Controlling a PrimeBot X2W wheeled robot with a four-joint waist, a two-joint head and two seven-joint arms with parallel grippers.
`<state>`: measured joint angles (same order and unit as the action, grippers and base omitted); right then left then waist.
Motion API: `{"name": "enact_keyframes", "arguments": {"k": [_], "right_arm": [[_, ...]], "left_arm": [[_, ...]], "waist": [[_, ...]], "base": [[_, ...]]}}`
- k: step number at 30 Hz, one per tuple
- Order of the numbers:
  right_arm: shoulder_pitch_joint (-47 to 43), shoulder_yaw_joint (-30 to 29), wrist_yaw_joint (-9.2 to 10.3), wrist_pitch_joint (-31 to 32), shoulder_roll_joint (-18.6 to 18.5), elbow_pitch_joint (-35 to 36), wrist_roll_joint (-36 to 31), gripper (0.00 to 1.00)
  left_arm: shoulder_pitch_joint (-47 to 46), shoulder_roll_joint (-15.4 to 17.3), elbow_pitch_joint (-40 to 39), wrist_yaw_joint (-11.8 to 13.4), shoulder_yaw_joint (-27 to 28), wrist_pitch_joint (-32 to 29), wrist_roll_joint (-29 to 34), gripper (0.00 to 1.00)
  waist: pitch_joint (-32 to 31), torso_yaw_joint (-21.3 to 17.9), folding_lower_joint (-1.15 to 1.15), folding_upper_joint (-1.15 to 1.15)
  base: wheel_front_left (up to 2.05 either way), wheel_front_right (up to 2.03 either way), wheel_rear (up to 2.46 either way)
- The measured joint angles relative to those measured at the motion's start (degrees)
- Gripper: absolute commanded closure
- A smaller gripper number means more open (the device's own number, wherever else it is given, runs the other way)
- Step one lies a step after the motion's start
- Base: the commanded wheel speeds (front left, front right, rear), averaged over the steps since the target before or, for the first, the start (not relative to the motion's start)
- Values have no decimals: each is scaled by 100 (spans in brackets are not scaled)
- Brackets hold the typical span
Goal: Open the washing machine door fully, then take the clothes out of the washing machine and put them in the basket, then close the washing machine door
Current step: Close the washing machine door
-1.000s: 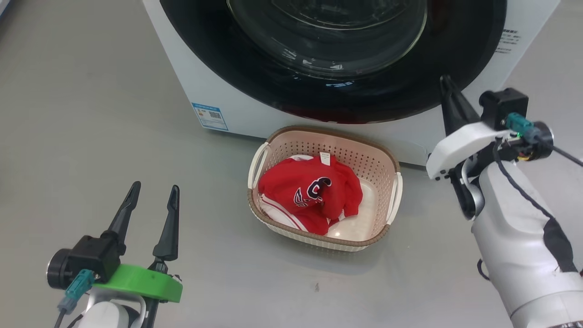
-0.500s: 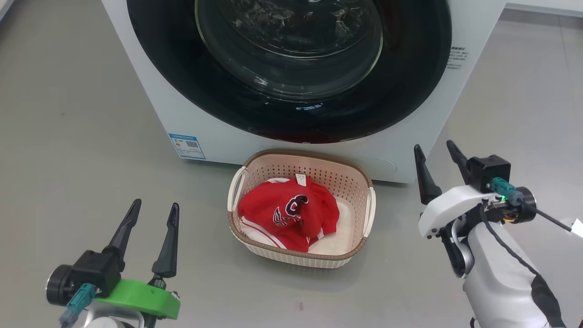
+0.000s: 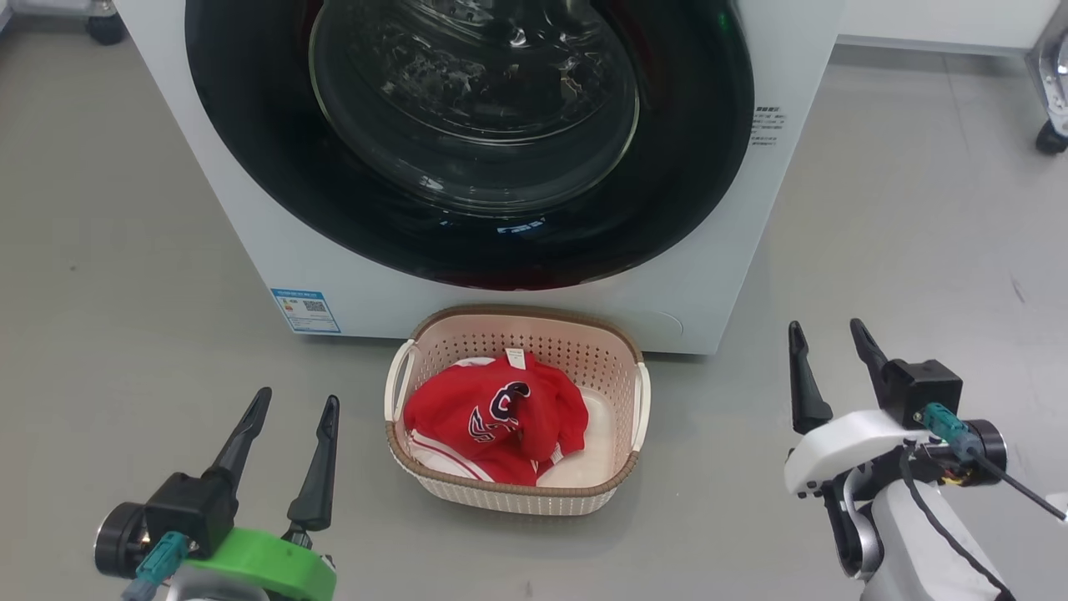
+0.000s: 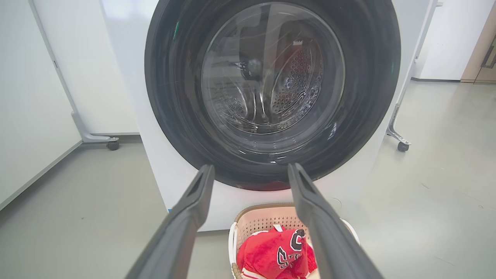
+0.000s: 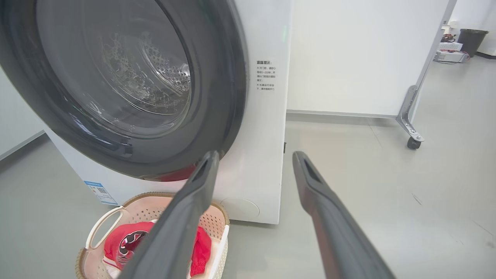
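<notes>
Now that right gripper (image 3: 824, 327) has spread fingers and drawn back from washing machine door (image 3: 467, 142), we judge door shut. Fingers of left gripper (image 3: 298, 399) wide too, both empty. Red clothes (image 3: 496, 413) lie in basket (image 3: 517, 501) before washing machine (image 3: 692, 275); we judge task done.

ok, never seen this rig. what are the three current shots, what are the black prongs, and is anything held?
This is a two-armed robot. The head view looks down from its head: the left tool sits lower left, the right tool lower right. The black prongs are each tool's two fingers. Each wrist view comes from a camera on that wrist, looking along that tool's own fingers. Both tools are open and hold nothing. On the grey floor stands a white washing machine; its round black door looks shut. In front of it sits a cream basket with the red clothes inside.
</notes>
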<state>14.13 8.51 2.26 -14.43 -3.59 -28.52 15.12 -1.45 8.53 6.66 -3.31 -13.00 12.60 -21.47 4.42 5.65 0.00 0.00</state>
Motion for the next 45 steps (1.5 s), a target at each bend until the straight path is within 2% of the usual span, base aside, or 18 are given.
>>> {"name": "enact_keyframes", "arguments": {"k": [11, 22, 45], "right_arm": [[-760, -36, 144, -1, 20, 710, 0, 0], [-1261, 4, 201, -1, 42, 1254, -1, 0], [-1731, 1, 346, 59, 66, 1989, -20, 0]], "left_arm": [[173, 7, -45, 58, 24, -99, 9, 0], [229, 5, -125, 158, 64, -154, 8, 0], [268, 13, -277, 202, 62, -297, 8, 0]], "waist": [[-191, -163, 0, 0], [-215, -225, 0, 0], [-149, -204, 0, 0]], "base": [[0, 0, 0], [0, 0, 0], [0, 0, 0]]}}
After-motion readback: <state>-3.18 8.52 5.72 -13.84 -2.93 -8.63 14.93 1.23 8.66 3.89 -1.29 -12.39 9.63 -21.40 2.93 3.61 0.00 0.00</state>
